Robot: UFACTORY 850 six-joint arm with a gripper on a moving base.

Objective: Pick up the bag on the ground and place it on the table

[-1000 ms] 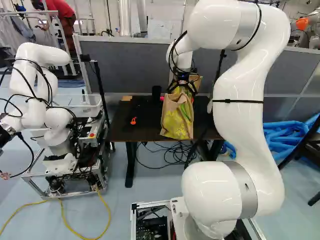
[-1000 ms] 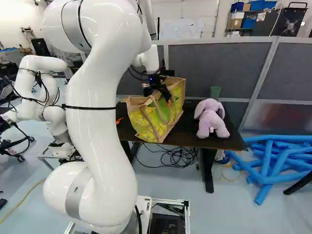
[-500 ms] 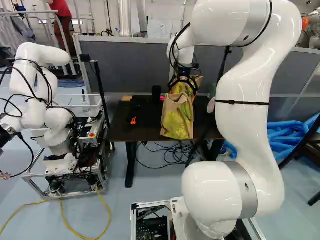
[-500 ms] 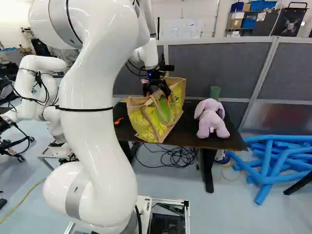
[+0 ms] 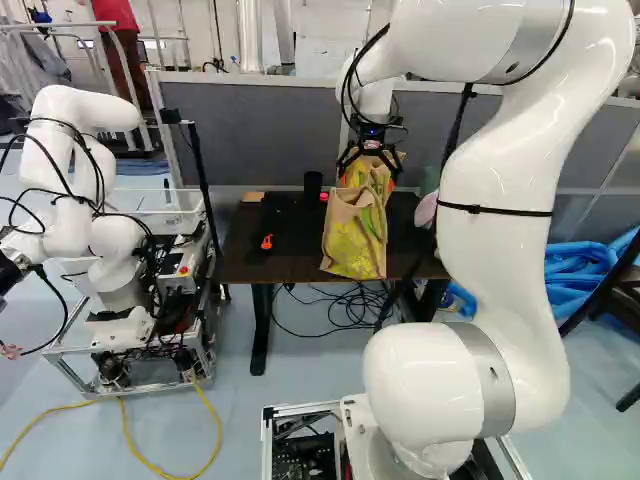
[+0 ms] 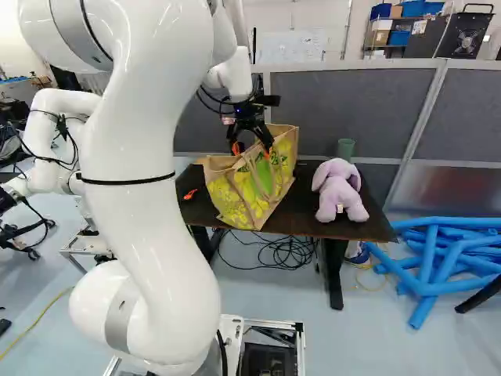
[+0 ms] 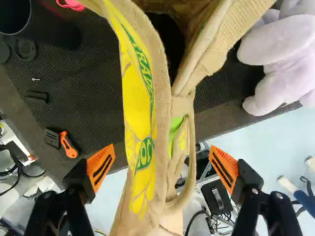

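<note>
My gripper point(image 6: 252, 149) stands just above the top of the tan and yellow bag point(image 6: 239, 197) in the right base view. The bag sits upright on the dark table point(image 6: 362, 228), leaning a little, near its front edge. Seen from the wrist, the gripper point(image 7: 162, 168) is wide open, its orange pads point(image 7: 101, 166) on either side of the bag point(image 7: 139, 108), with a gap at each side. The bag's handles hang loose and nothing is gripped. Its underside is hidden.
A purple plush toy point(image 6: 340, 190) and green cup point(image 6: 346, 149) stand beside the bag. A black cup point(image 5: 313, 184) and orange cutter point(image 5: 266, 242) are also on the table. Another robot point(image 5: 90, 220) stands left; blue tubes point(image 6: 438, 258) lie right. A grey partition point(image 6: 344, 110) is behind.
The gripper has risen from the bag's top, and my arm has shifted with it. The bag has stayed in place on the table. The base has not moved.
</note>
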